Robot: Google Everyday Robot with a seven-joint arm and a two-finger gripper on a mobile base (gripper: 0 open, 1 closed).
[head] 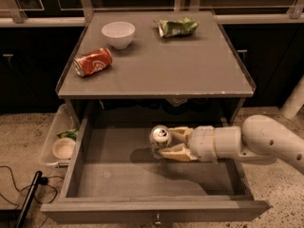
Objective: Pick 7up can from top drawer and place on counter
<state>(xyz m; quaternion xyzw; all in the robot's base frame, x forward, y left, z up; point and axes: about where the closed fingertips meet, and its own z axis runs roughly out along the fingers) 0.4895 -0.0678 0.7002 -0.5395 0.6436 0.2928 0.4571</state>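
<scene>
The 7up can (160, 137), silver with a shiny top, is inside the open top drawer (123, 177), near its middle. My gripper (166, 143) reaches in from the right, with one finger behind the can and one in front of it, closed against its sides. The can's top faces up towards the camera. The white arm (266, 141) crosses the drawer's right side. The grey counter (166, 68) sits directly above the drawer's back half.
On the counter lie an orange-red dented can (92, 62) at the left, a white bowl (118, 33) at the back and a crumpled green bag (177, 26) at the back right. A clear plastic bin (56, 144) stands left of the drawer. A black cable (28, 194) lies on the floor.
</scene>
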